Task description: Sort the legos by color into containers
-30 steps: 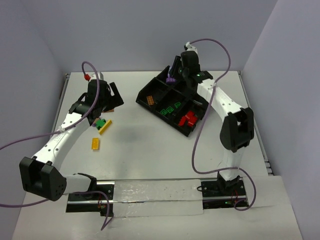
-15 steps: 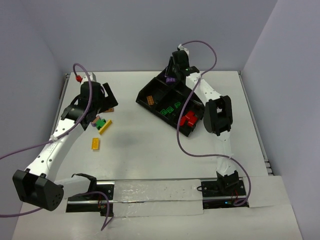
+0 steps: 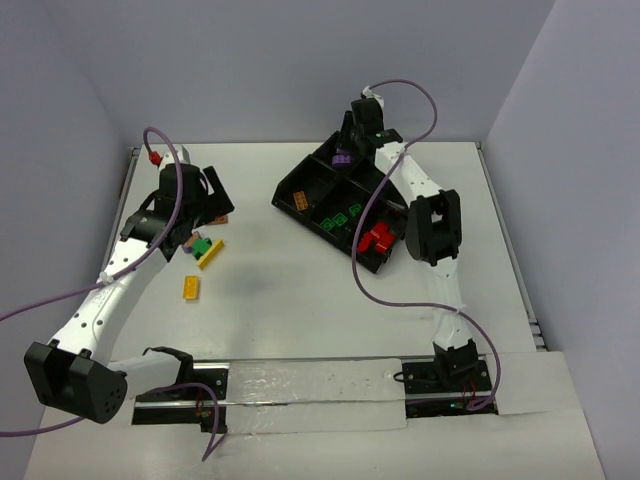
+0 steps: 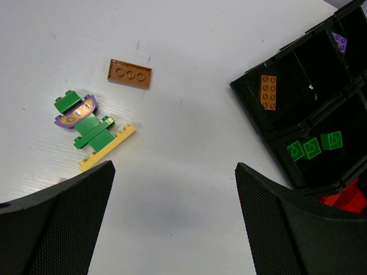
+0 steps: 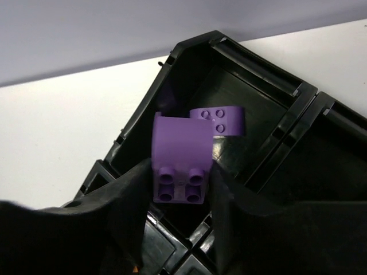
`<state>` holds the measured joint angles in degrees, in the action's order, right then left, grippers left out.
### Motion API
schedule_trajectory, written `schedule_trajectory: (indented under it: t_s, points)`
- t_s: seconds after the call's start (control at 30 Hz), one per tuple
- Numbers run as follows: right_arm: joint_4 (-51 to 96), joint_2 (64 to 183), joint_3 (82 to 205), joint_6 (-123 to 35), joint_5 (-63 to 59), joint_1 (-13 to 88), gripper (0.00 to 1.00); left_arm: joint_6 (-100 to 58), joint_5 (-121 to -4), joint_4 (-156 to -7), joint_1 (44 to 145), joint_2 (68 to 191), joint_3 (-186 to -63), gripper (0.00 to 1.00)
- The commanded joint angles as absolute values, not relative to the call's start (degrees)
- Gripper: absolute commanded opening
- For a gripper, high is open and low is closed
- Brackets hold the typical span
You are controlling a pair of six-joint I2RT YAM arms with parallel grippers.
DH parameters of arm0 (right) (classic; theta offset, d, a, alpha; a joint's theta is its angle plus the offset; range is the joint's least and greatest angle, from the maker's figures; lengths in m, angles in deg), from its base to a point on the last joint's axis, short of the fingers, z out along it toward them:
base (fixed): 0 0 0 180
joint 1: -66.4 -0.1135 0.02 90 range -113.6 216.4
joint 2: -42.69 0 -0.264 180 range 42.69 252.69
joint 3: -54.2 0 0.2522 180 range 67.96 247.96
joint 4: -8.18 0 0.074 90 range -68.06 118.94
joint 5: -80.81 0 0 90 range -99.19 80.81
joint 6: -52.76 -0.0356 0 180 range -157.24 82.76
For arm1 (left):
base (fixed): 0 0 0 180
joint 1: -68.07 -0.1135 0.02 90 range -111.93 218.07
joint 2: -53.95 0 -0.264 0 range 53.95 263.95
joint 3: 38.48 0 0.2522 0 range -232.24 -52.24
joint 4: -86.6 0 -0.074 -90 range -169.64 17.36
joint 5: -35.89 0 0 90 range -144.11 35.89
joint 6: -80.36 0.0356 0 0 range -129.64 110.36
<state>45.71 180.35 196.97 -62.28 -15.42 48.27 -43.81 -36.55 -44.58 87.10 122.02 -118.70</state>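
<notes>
My right gripper is opening to release a purple brick over the far corner compartment of the black tray. A second purple brick lies in that compartment. From above, the right gripper hangs over the tray's far end. Other compartments hold an orange brick, three green bricks and red bricks. My left gripper is open above bare table. Left of it lie a green and purple cluster on a yellow bar, and a brown plate.
A loose yellow-orange brick lies on the table nearer the arm bases. Purple cables loop over both arms. Walls close the table at the back and on both sides.
The right arm has stretched further over the tray's far compartment with the purple brick. The left arm has drawn back slightly to the left, gripper still open.
</notes>
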Motion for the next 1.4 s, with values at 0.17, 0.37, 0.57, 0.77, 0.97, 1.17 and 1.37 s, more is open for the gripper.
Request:
schedule_trajectory:
  t_s: [0.17,0.37,0.57,0.77,0.97,1.17,1.37]
  points:
    - [45.93,177.68,200.3,-59.48,-14.46,47.59,0.67,-44.88,-36.18,-43.27,86.79,121.25,-120.36,0.94]
    - [46.1,169.84,197.03,-56.97,-17.72,45.57,0.7,-44.69,-34.75,-41.43,86.7,120.48,-120.77,0.94]
    - [43.97,157.05,186.63,-55.49,-19.51,41.8,0.73,-43.84,-31.18,-36.55,86.19,120.49,-122.42,0.93]
    - [38.43,143.67,167.56,-56.28,-20.4,37.87,0.77,-42.79,-29.84,-33.95,81.29,122.07,-119.73,0.92]
    - [33.7,134.17,151.69,-60.95,-20.01,34.04,0.78,-46.96,-35.51,-41.12,78.91,124.8,-110.68,0.89]
    - [33.8,130.14,145.74,-61.68,-21.06,31.51,0.78,-53.57,-33.47,-42.46,74.75,129.62,-103.84,0.99]
    - [34.1,128.78,143.85,-61.53,-20.71,31.45,0.79,-59.61,-35.26,-44.03,71.59,133.52,-102.32,0.99]
